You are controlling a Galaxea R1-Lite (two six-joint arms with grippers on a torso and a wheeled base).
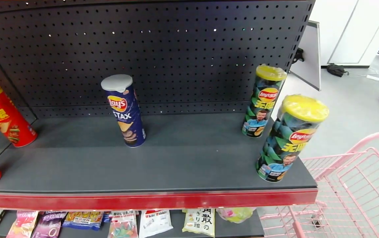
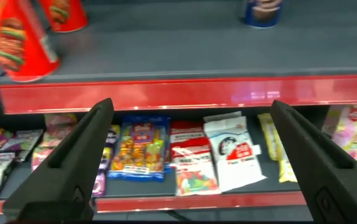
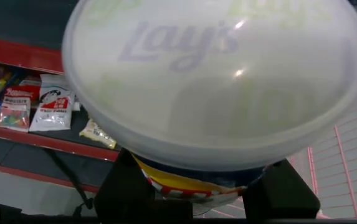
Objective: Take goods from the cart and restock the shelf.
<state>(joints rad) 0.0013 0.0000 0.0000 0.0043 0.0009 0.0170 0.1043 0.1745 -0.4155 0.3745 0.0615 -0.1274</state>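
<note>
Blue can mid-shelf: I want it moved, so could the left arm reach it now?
Probably yes: the left gripper is open and empty, bare shelf surrounds the blue can, though it must clear the red lip.

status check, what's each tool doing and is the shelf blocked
Left tool open, empty, before the shelf. Right tool shut on a clear-lidded chip can. Blue can and two green cans stand on it, gap between.

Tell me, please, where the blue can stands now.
In the head view the blue can stands upright on the shelf, left of centre, between the red can on the left and the rear green can on the right, touching neither.
</note>
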